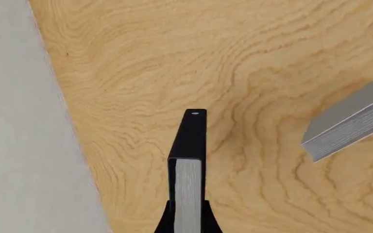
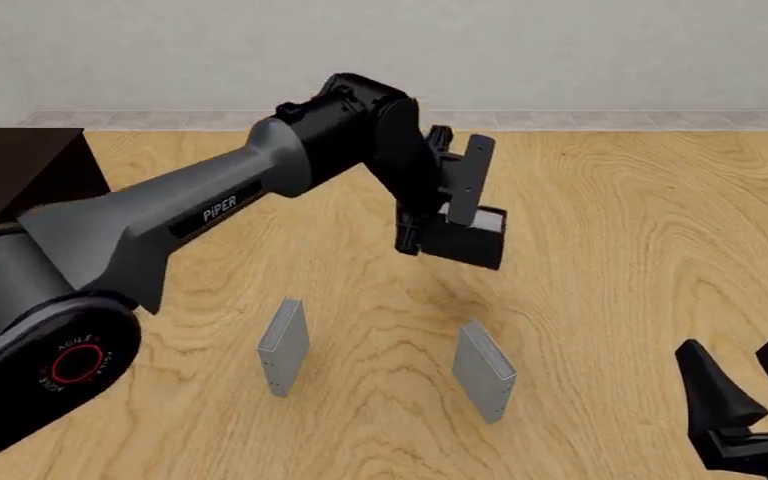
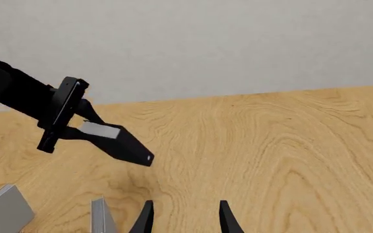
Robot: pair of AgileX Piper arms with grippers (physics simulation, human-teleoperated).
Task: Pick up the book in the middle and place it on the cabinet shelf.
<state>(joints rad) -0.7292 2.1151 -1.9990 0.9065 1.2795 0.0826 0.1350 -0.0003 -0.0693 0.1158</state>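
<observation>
I have the thick black hardcover book (image 2: 468, 238) clamped in my left gripper (image 2: 427, 236), lifted clear above the light wooden table (image 2: 624, 250); my right gripper (image 2: 744, 395) hangs open.

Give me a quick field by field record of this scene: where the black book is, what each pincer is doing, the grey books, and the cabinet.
book: black book held above the table, clear of it
left pincer: left pincer shut on the book
right pincer: right pincer open, holding nothing, low at the near right
grey books: two, left grey book and right grey book, standing on the table, apart
cabinet: cabinet at far left, nothing seen on its top
task state: book lifted, not yet placed
</observation>
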